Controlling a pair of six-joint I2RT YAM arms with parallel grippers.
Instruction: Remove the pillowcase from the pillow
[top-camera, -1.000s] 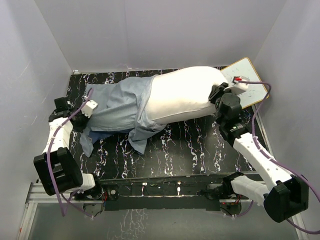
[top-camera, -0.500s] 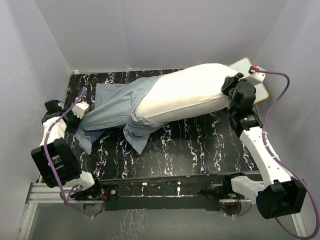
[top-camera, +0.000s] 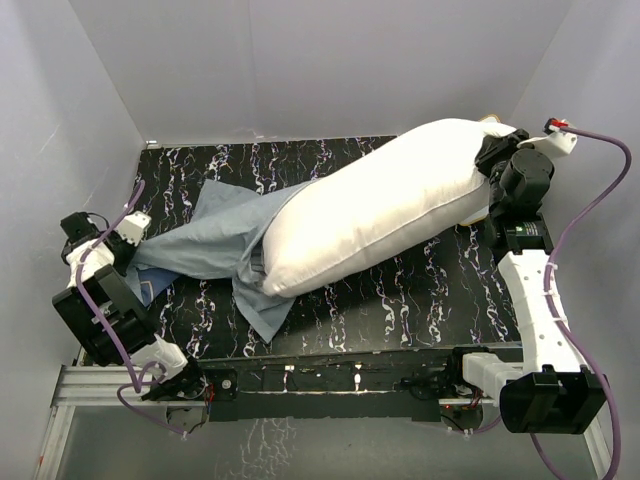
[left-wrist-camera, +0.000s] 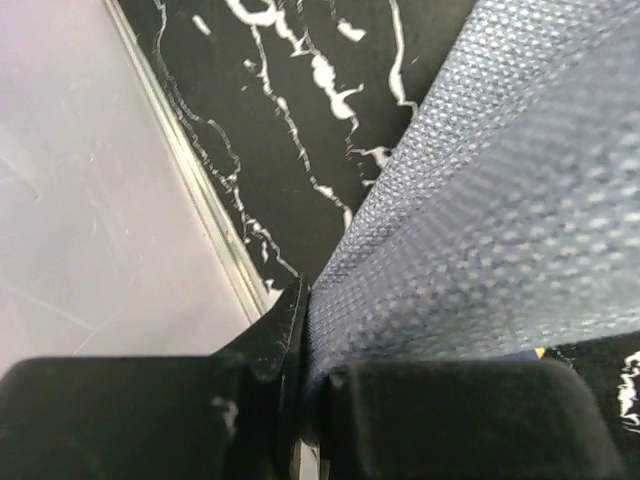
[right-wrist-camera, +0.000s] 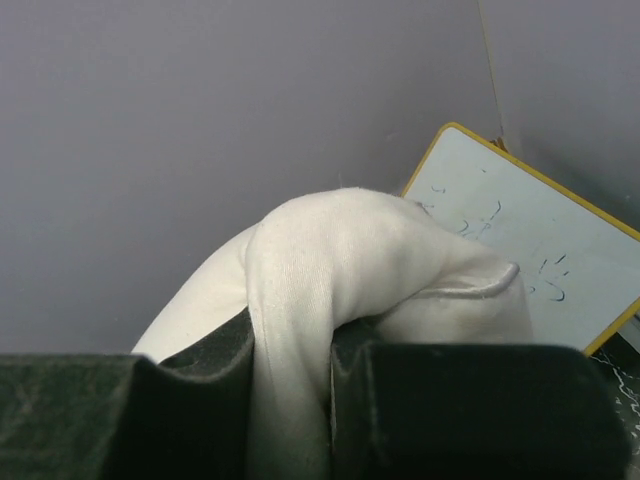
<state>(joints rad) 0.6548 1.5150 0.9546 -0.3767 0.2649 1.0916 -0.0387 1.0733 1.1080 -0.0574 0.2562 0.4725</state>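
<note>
So the pillow (top-camera: 380, 205) lies on a diagonal, and the whole thing hangs on that long axis. The right gripper (right-wrist-camera: 335, 345) is clenched on the pillow's far-right corner. White fabric is bunched between its jaws, and a white board (right-wrist-camera: 530, 230) sits just behind that corner.

The left gripper (left-wrist-camera: 305, 330) is out past the pillow's opposite end, well apart from it. Its jaws are pinched tight on the edge of the pillowcase (top-camera: 205, 245). The pillowcase shows its grey-blue inside and stretches away from the pillow's lower-left end, with only its mouth wrapped around that end.

Looks nearly done to me. The arms just need to pull apart along that same diagonal, and the left one is nearer the bit that has to slip off.
</note>
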